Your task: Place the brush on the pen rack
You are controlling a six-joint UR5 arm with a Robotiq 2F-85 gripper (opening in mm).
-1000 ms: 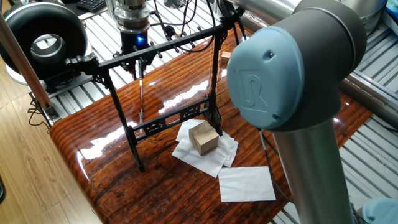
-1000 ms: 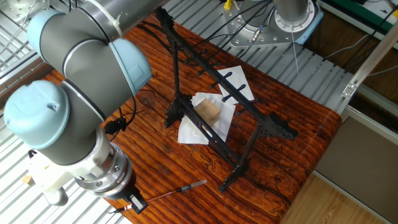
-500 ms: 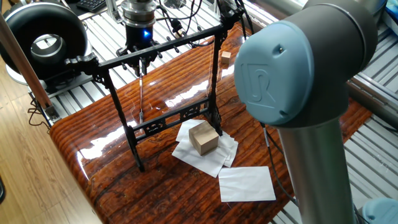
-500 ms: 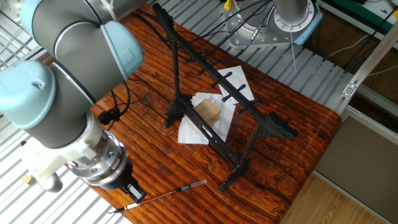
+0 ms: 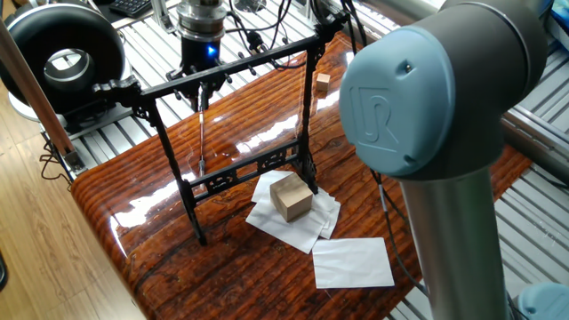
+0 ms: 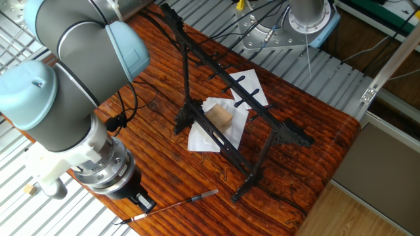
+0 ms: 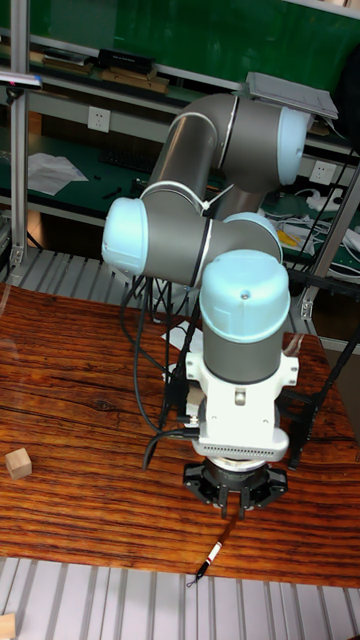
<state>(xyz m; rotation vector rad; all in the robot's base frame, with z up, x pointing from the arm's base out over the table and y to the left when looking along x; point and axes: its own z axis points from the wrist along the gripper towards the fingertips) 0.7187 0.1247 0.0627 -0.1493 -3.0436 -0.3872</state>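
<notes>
The pen rack (image 5: 231,69) stands upright on the wooden table, its black top bar running from lower left to upper right; in the other fixed view the pen rack (image 6: 186,78) crosses the table's middle. My gripper (image 5: 201,96) hovers just behind that top bar, partly open above one end of the brush (image 5: 201,138), which lies on the table behind the bar towards the ornamental crossbar. In the other fixed view my gripper (image 6: 139,208) is near the table's edge, and the brush (image 6: 180,202) slants away from it. The tall fixed view shows the gripper (image 7: 236,508) pointing down, the brush (image 7: 212,555) lying below it.
A wooden block (image 5: 291,197) sits on crumpled white paper by the rack's near foot, with a flat white sheet (image 5: 351,262) in front. A small wooden cube (image 5: 322,82) lies behind the rack. A round black device (image 5: 62,58) and cables stand off the table's far corner.
The arm's elbow and wrist have shifted slightly and the gripper has moved a little. The brush stays lying on the table in the same place behind the top bar.
</notes>
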